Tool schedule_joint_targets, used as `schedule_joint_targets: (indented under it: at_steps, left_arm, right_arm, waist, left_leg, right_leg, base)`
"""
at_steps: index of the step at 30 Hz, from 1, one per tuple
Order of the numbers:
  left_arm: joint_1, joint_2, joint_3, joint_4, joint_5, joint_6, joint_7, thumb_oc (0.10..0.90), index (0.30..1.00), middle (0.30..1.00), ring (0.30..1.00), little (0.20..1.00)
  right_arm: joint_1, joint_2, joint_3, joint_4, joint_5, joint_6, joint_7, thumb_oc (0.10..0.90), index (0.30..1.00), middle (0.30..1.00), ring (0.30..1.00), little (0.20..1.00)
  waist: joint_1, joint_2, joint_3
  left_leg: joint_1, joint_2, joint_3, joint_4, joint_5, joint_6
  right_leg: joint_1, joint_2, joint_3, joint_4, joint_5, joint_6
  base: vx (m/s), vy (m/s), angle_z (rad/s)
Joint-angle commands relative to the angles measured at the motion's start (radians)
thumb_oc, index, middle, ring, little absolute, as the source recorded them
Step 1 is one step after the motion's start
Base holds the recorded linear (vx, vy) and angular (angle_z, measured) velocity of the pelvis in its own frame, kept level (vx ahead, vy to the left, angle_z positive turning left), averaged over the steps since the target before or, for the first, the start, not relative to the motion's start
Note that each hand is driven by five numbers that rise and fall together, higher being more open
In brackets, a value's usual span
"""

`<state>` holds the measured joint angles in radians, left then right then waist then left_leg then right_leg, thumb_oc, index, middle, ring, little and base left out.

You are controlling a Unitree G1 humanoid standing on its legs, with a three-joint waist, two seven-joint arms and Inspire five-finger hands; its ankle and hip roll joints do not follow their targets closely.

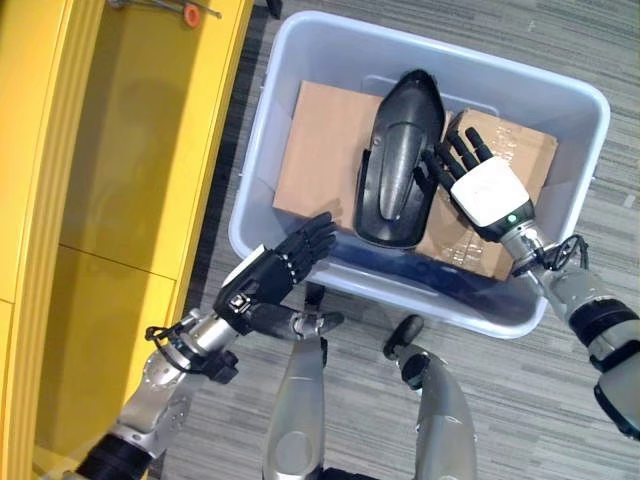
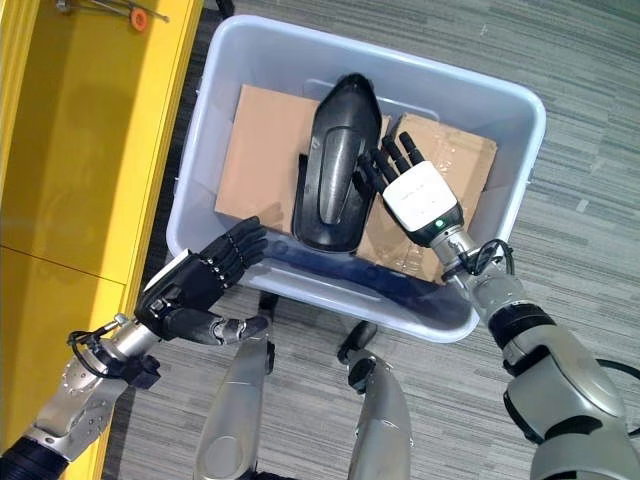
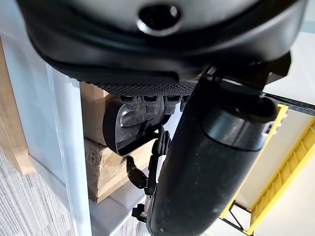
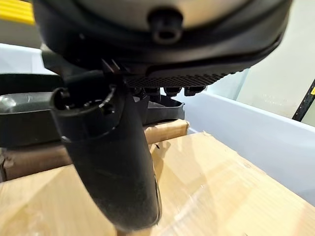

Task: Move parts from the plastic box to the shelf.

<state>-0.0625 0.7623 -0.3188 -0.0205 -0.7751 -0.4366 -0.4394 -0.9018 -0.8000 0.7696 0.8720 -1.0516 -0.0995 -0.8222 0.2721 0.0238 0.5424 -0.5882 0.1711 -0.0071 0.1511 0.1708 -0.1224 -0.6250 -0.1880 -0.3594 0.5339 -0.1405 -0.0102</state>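
Item: black part (image 1: 398,160), lying on cardboard boxes (image 1: 318,150) inside the plastic box (image 1: 560,100), beside the yellow shelf (image 1: 120,150). Our right hand (image 1: 480,185) moves straight-fingered by the part's side, gripping nothing. Our left hand (image 1: 275,270) hovers open at the box's near wall. We judge a two-sided grasp best: bring the left across, press evenly, lift level.

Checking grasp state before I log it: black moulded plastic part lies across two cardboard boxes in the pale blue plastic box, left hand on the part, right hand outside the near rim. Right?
No. The right hand has its straight fingers at the black moulded plastic part, over the cardboard boxes. The left hand's fingers reach over the near rim of the pale blue plastic box. The left eye view shows it.
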Motion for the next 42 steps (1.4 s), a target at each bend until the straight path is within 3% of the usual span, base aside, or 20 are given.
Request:
schedule_joint_targets:
  at_steps: [1, 7, 17, 22, 30, 41, 42]
  left_arm:
    - [-0.009, -0.045, -0.021, -0.149, -0.009, -0.085, -0.019, 0.900, 1.000, 1.000, 1.000, 1.000]
    - [-0.015, -0.056, -0.029, -0.158, -0.004, -0.081, -0.006, 0.900, 1.000, 1.000, 1.000, 1.000]
    - [-0.023, -0.047, -0.022, -0.162, -0.025, -0.070, -0.018, 0.900, 1.000, 1.000, 1.000, 1.000]
    - [-0.010, -0.057, -0.015, -0.155, -0.013, -0.077, -0.027, 0.900, 1.000, 1.000, 1.000, 1.000]
    - [-0.004, -0.063, -0.015, -0.140, 0.000, -0.083, -0.051, 0.900, 1.000, 1.000, 1.000, 1.000]
    - [-0.020, -0.058, -0.023, -0.120, 0.000, -0.078, -0.048, 0.900, 1.000, 1.000, 1.000, 1.000]
    - [-0.022, -0.055, -0.024, -0.118, 0.000, -0.078, -0.049, 0.900, 1.000, 1.000, 1.000, 1.000]
  right_arm:
    - [-0.077, -0.087, -0.042, -0.042, 0.085, -0.008, -0.144, 0.900, 1.000, 1.000, 1.000, 1.000]
    - [-0.066, -0.080, -0.073, -0.047, 0.055, -0.040, -0.132, 0.900, 1.000, 1.000, 1.000, 1.000]
    - [-0.091, -0.084, -0.003, -0.045, -0.115, -0.075, -0.141, 0.900, 1.000, 1.000, 1.000, 1.000]
    - [-0.085, -0.075, 0.047, -0.084, -0.249, -0.146, -0.118, 0.900, 1.000, 1.000, 1.000, 1.000]
    - [-0.072, -0.051, 0.073, -0.088, -0.288, -0.141, -0.119, 0.900, 1.000, 1.000, 1.000, 1.000]
    - [-0.106, -0.033, 0.121, -0.072, -0.190, -0.095, 0.131, 0.900, 1.000, 1.000, 1.000, 1.000]
    - [-0.112, -0.032, 0.126, -0.065, -0.171, -0.103, 0.172, 0.633, 0.627, 0.627, 0.627, 0.627]
  waist:
    - [-0.015, 0.046, -0.022]
    - [-0.024, 0.051, -0.022]
    - [-0.022, 0.055, -0.022]
    - [-0.012, 0.044, -0.022]
    - [-0.001, 0.033, -0.022]
    - [0.008, 0.022, -0.022]
    - [0.009, 0.022, -0.022]
  left_leg:
    - [0.002, -0.018, 0.026, 0.054, -0.112, 0.051]
    - [0.021, -0.021, 0.033, 0.045, -0.116, 0.052]
    - [0.032, -0.020, 0.042, 0.031, -0.110, 0.047]
    - [0.035, -0.017, 0.039, 0.021, -0.105, 0.046]
    - [0.034, -0.017, 0.035, 0.010, -0.097, 0.045]
    - [0.009, -0.014, 0.029, -0.009, -0.077, 0.043]
    - [0.006, -0.014, 0.028, -0.008, -0.077, 0.043]
  right_leg:
    - [0.051, 0.075, 0.008, -0.038, -0.028, 0.038]
    - [0.064, 0.076, 0.015, -0.059, -0.024, 0.041]
    - [0.073, 0.073, 0.012, -0.085, -0.014, 0.042]
    - [0.073, 0.071, 0.005, -0.083, -0.014, 0.042]
    - [0.077, 0.072, -0.005, -0.085, -0.010, 0.041]
    - [0.053, 0.070, -0.016, -0.082, 0.002, 0.047]
    - [0.049, 0.069, -0.017, -0.081, 0.004, 0.048]
  base:
    - [0.00, 0.000, 0.00]
    - [0.00, 0.004, -0.01]
    - [-0.01, 0.006, -0.01]
    - [0.00, 0.000, 0.00]
    - [0.00, 0.000, 0.00]
    - [0.00, -0.004, 0.01]
    - [0.00, 0.000, 0.00]
